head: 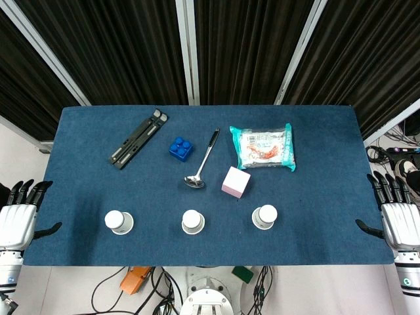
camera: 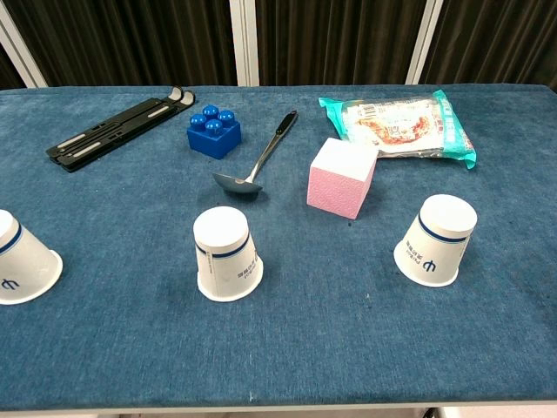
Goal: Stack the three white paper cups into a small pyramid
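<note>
Three white paper cups stand upside down in a row near the table's front edge, apart from one another: the left cup, the middle cup and the right cup. My left hand hangs beside the table's left edge with fingers spread and nothing in it. My right hand hangs beside the right edge, also spread and empty. Neither hand shows in the chest view.
Behind the cups lie a pink cube, a metal spoon, a blue brick, a black folded stand and a snack packet on the blue table.
</note>
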You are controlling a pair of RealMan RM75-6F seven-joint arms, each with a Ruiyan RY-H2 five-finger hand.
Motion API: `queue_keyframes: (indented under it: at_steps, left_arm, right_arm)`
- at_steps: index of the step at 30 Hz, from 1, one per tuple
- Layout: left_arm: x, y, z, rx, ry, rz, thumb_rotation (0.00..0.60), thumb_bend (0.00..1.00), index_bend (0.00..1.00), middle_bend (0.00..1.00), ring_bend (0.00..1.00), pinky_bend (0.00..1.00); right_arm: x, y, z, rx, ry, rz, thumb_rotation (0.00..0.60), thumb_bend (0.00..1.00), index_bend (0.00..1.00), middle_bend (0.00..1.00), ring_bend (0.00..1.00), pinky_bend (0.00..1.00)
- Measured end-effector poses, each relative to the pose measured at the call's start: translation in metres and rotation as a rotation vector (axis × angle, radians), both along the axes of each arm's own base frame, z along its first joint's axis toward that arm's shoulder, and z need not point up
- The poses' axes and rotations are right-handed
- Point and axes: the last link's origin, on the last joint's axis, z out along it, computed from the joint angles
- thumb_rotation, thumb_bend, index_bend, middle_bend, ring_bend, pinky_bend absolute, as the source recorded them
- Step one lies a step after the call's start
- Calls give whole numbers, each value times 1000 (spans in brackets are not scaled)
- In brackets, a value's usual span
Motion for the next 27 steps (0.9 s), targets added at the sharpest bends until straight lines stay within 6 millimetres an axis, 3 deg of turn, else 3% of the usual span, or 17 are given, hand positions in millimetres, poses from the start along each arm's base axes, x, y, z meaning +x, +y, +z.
queue_keyframes:
  at_steps: [7,13,27]
  left_arm:
    - [5,2,2,-8,2,-28,600,127,139,166,106,0]
    - [22,4,-4,-60,-14,-112,600,146,196,172,102,0]
    - [64,24,-68,-372,-23,-245,600,191,225,173,97,0]
  right_arm:
    - [3,1,6,-25,5,19,600,189,0,93,0,0]
    - [2,5,12,-43,7,28,600,189,0,94,0,0]
    - [-5,13,11,-35,-3,7,600,189,0,94,0,0]
